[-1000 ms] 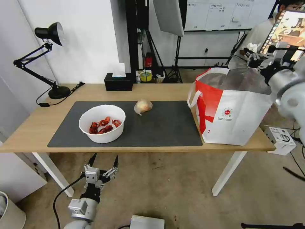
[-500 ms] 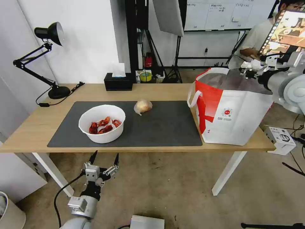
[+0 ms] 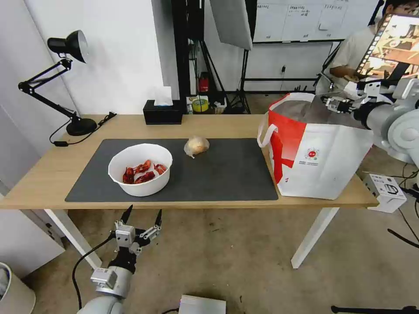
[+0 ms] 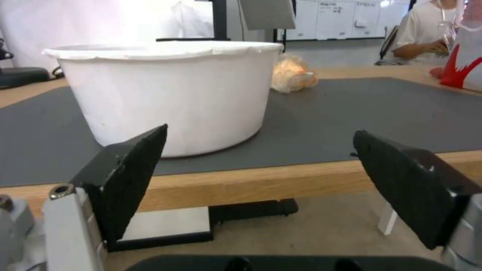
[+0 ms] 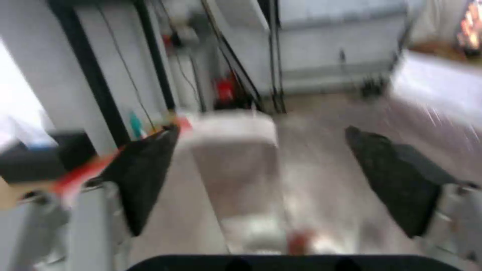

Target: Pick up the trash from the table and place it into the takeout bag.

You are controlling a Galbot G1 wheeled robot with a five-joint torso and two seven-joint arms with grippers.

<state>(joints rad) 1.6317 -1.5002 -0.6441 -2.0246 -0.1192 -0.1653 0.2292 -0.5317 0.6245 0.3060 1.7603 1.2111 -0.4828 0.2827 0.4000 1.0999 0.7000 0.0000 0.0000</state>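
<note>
My right gripper (image 3: 328, 102) hangs over the bag (image 3: 321, 152), jaws apart and empty. My left gripper (image 3: 143, 215) waits below the table (image 3: 227, 124) edge near the bowl (image 3: 140, 169), jaws apart.

You face a white wall (image 3: 122, 52) at far left, with a black desk lamp (image 3: 65, 48) before it. Behind the table stand a dark pillar (image 3: 188, 43), tripods (image 3: 238, 93) and a softbox (image 3: 231, 22). A whiteboard (image 3: 301, 19) hangs far right. The floor (image 3: 227, 261) is worn tan concrete, evenly lit.
</note>
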